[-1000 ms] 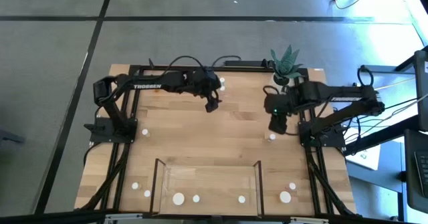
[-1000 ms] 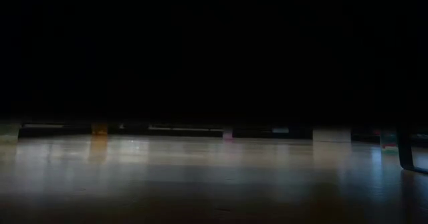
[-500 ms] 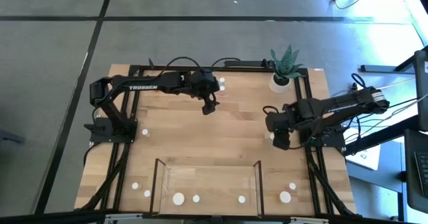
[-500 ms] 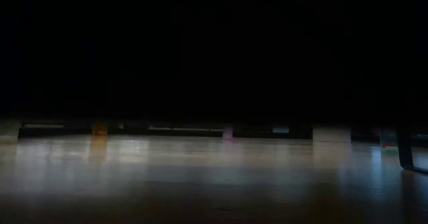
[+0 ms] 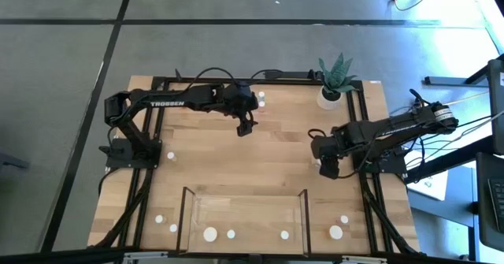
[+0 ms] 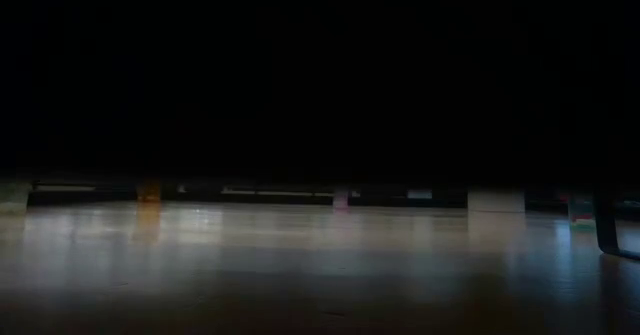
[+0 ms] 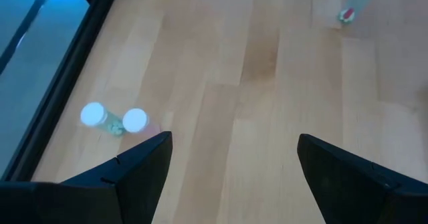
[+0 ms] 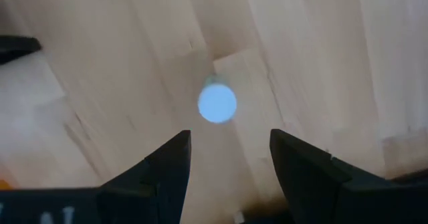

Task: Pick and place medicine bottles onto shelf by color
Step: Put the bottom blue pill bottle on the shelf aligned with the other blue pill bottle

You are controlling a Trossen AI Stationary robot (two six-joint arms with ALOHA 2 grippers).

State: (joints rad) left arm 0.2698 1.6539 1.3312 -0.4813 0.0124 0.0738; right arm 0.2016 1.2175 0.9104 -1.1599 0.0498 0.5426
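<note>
Right tool [image 8: 227, 164]: held over the right side of the bench [image 5: 268, 150], fingers parted and empty, seen from above at [image 5: 327, 168]. Directly ahead of the parted fingers a single white-capped bottle [image 8: 217, 103] stands upright on the wood, cap towards the wrist camera, not yet touched; in the high view this bottle is only partly hidden by the gripper.

Left tool [image 7: 231, 164]: held over the far middle of the bench, at [image 5: 245, 128] from above, fingers spread wide, nothing between them. A pair of small bottles [image 7: 114, 118] lies off to one side near the dark frame rail, and a further bottle [image 7: 354, 0] stands well apart.

Shelf [image 5: 244, 209]: light-wood board with dark end bars at the near edge of the bench; three white caps [image 5: 231, 234] are counted within its frame, though whether they rest on the board cannot be told. Loose bottles [image 5: 165, 223] remain on the bench at both near corners, one [image 5: 170, 157] beside the left arm's base, two near the far edge [image 5: 261, 98]. A potted plant [image 5: 334, 79] is noted at the far right.

Step in hand, as judged: approach for a pick by the right tool. Next move calls for a straight descent, the fingers kept either side of the bottle, then closing below the cap, then carriage to the shelf. The low view is too dark to be used
</note>
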